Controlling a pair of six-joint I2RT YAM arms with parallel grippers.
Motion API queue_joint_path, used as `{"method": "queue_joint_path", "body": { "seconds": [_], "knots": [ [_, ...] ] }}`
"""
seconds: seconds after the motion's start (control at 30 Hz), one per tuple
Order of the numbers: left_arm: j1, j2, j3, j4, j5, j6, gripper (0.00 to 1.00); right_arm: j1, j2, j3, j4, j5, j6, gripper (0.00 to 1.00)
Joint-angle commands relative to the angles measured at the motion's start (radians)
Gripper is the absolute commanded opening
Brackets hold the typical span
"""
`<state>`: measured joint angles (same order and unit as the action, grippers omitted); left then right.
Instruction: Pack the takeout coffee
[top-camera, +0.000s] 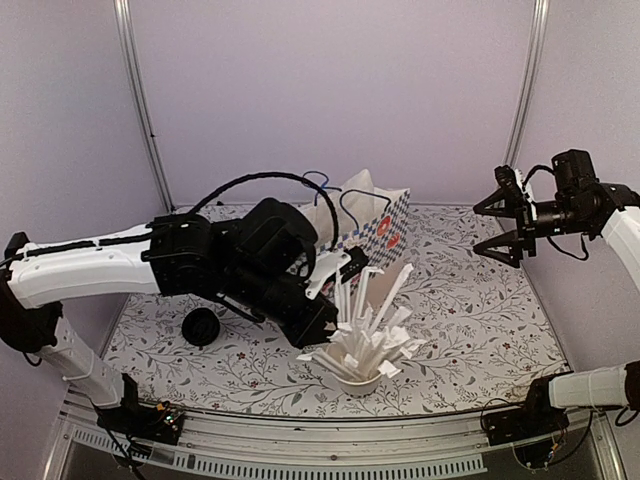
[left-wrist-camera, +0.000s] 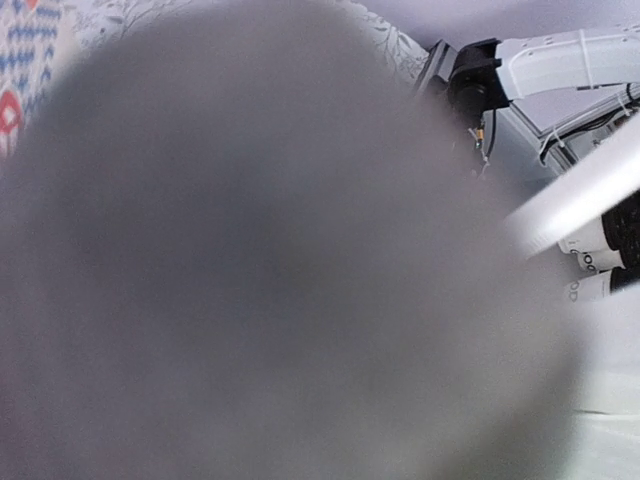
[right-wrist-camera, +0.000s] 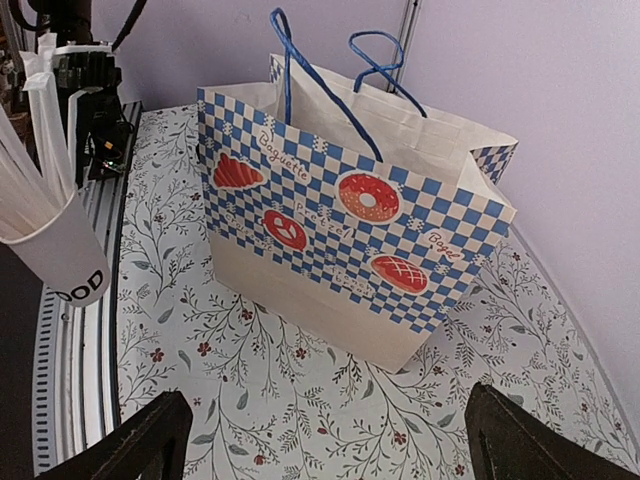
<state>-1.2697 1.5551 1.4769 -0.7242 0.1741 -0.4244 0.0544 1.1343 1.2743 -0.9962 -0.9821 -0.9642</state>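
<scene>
A round black lid (top-camera: 200, 326) stands on the table at the left, under my left arm; it looks like the takeout coffee's top, and the white cup below it does not show. The checkered paper bag (top-camera: 372, 222) stands open at the back centre and fills the right wrist view (right-wrist-camera: 340, 250). My left gripper (top-camera: 335, 295) hangs in front of the bag, holding the cup of sticks. A blurred grey shape fills the left wrist view and hides its jaws. My right gripper (top-camera: 503, 228) is open and empty, raised at the right, facing the bag (right-wrist-camera: 325, 450).
A white cup with black lettering, full of white sticks (top-camera: 362, 345), is held in the air at the front centre by my left gripper; it also shows in the right wrist view (right-wrist-camera: 70, 260). Purple walls close off the back and sides. The flowered tablecloth (top-camera: 470, 320) covers the table.
</scene>
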Motion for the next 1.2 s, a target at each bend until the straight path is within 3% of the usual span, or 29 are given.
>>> {"method": "queue_joint_path", "body": {
  "seconds": [0.0,0.23,0.37,0.5,0.8,1.0,1.17],
  "knots": [
    [-0.003,-0.152,-0.155,0.019,-0.084,-0.116,0.0,0.004,0.018,-0.046,0.062,-0.032,0.048,0.99],
    [0.1,-0.395,-0.418,-0.01,-0.231,-0.375,0.0,0.005,0.03,-0.119,0.185,0.006,0.13,0.99],
    [0.27,-0.561,-0.53,-0.004,-0.262,-0.436,0.0,0.005,0.005,-0.207,0.335,0.076,0.247,0.99],
    [0.472,-0.609,-0.578,0.013,-0.22,-0.381,0.0,0.004,-0.037,-0.289,0.418,0.082,0.29,0.99],
    [0.919,-0.433,-0.542,0.124,-0.075,-0.167,0.0,0.004,-0.087,-0.392,0.49,0.123,0.333,0.99],
    [1.051,-0.286,-0.486,0.23,-0.044,-0.102,0.0,0.004,-0.119,-0.422,0.511,0.134,0.341,0.99],
    [1.09,-0.162,-0.431,0.281,-0.029,-0.065,0.0,0.004,-0.098,-0.437,0.531,0.171,0.35,0.99]
  ]
}}
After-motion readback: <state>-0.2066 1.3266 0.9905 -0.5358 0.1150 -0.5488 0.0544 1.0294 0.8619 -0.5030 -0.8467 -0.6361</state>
